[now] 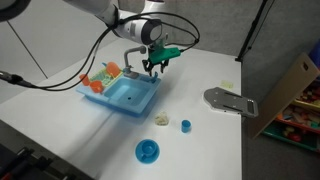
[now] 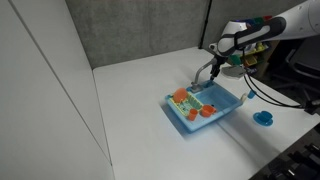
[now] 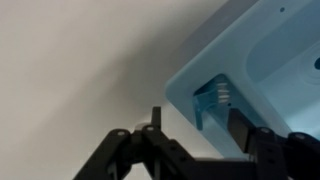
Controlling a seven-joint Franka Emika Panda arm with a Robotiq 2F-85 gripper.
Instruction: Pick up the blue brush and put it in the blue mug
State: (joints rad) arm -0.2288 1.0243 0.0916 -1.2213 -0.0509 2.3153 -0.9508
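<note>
Both exterior views alone show the blue mug.

The toy sink is clearly moulded plastic, smooth with a bit of a sheen. The blue mug looks like the same kind of glossy plastic. The table is a plain matt white top, and the gripper reads as matt black.

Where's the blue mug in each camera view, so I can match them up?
In an exterior view: mug at bottom centre, nearer the camera than the sink.
In an exterior view: mug at the right, just beside the sink.
Wrist view: not in it.
Shared landmark: the sink, upper right in the wrist view.
</note>
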